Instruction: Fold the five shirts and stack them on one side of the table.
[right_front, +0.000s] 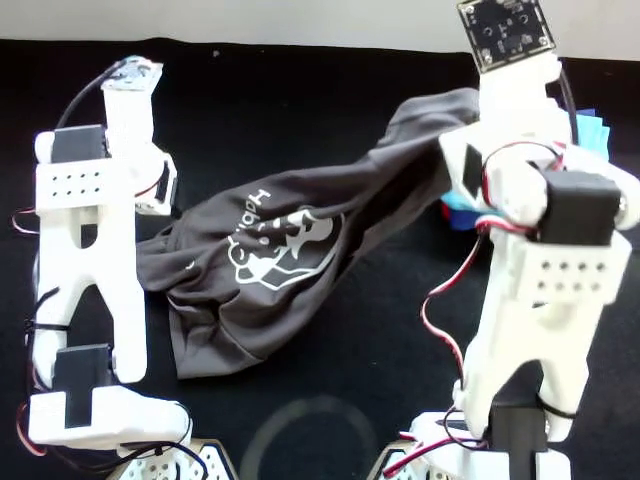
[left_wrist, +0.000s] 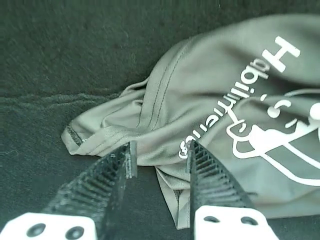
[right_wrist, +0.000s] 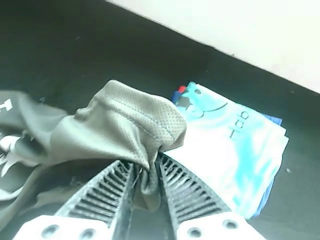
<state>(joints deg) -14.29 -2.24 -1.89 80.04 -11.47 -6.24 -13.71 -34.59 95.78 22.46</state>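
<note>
A dark grey shirt (right_front: 270, 270) with a white print lies crumpled on the black table, one end drawn up toward the right arm. My right gripper (right_wrist: 146, 172) is shut on a bunched hem of the grey shirt (right_wrist: 125, 125), holding it off the table. My left gripper (left_wrist: 160, 160) stands open just above the collar end of the grey shirt (left_wrist: 210, 100), its black ridged fingers (left_wrist: 117, 167) on either side of a fold, with nothing held. A folded white and light blue shirt (right_wrist: 235, 150) lies under the lifted cloth, on a blue one.
The folded stack (right_front: 590, 130) sits at the table's far right, mostly hidden by the right arm (right_front: 540, 260). The left arm (right_front: 95, 260) stands along the left side. Black tabletop (right_front: 300, 90) stretches behind the shirt to a pale wall.
</note>
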